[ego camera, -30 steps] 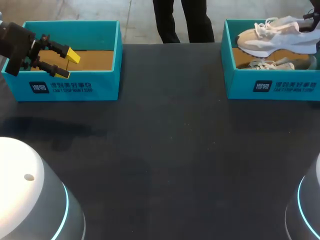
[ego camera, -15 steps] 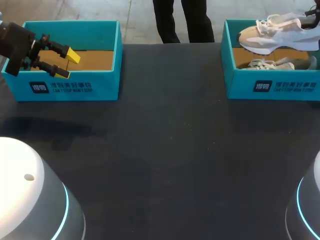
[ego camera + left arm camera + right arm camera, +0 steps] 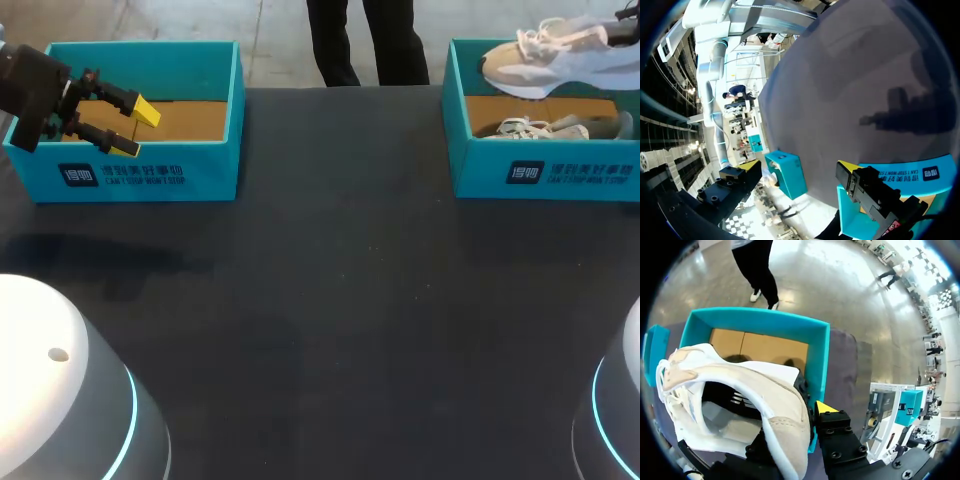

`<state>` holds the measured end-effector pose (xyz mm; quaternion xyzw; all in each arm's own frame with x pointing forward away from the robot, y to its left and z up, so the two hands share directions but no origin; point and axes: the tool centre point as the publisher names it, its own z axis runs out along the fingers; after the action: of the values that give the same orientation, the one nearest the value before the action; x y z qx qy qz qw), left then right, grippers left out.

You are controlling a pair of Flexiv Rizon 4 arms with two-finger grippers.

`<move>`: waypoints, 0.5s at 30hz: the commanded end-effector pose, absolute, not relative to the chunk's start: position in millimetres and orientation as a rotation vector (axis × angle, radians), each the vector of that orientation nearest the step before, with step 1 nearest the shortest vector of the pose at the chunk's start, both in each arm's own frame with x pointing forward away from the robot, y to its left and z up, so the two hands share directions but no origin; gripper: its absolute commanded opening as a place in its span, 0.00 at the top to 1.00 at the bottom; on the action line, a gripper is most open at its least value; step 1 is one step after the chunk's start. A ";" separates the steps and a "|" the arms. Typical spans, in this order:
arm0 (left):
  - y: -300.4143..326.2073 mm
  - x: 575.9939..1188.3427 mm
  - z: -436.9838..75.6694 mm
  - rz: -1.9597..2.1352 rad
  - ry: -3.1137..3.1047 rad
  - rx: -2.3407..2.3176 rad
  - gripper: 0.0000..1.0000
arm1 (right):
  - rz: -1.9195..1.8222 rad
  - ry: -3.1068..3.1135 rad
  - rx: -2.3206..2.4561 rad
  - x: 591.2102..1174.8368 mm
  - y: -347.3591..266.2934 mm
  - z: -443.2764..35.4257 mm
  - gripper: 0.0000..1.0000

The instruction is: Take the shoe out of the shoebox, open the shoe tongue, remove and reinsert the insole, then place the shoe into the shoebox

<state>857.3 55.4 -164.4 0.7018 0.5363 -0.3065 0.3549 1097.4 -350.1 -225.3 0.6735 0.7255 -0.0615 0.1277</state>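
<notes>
Clenched on the heel collar, your right fingers (image 3: 826,407) grasp the shoe (image 3: 740,390) from two sides. One yellow tip shows outside the heel, and the other is hidden inside the opening. From that grip the shoe's long axis runs sideways to your left, heel nearest and toe farthest, with the laces bunched near the far end.

Under the fingers and the shoe sits the open shoebox (image 3: 760,317), and the shoe hangs clear above its rim, touching neither wall nor floor. A second shoe (image 3: 545,128) lies in the box beneath it.

Beyond the toe the bare bench (image 3: 340,300) opens out. You would judge that the place to set the shoe down, with the toe leading across the box wall.

Farthest from the grip, well apart across the bench, your left fingers (image 3: 145,110) stand spread and holding nothing over the other box (image 3: 140,175). The right arm alone is placed to carry the shoe, and the left must come across before it can help with the tongue.
</notes>
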 end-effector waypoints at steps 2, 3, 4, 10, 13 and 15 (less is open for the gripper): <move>55.3 856.7 -164.3 -0.789 1.387 1.815 0.00 | -0.187 2.121 1.965 1103.8 -349.3 -223.0 1.00; 55.3 856.7 -164.3 -0.789 1.387 1.815 0.00 | -0.188 2.120 1.965 1104.0 -349.4 -223.1 1.00; 55.3 856.7 -164.3 -0.789 1.387 1.815 0.00 | -0.187 2.120 1.966 1104.6 -350.2 -224.4 1.00; 55.3 856.7 -164.3 -0.789 1.387 1.815 0.00 | -0.187 2.130 1.976 1112.1 -351.5 -231.9 1.00; 55.3 856.7 -164.3 -0.789 1.387 1.815 0.00 | -0.188 2.131 1.973 1116.2 -351.0 -231.7 1.00; 55.3 856.7 -164.3 -0.789 1.387 1.815 0.00 | -0.186 2.130 1.970 1118.6 -351.4 -231.4 1.00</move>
<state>857.3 55.4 -164.4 0.7018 0.5363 -0.3065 0.3549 1110.4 -350.7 -233.2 0.6722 0.7277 -0.0598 0.1221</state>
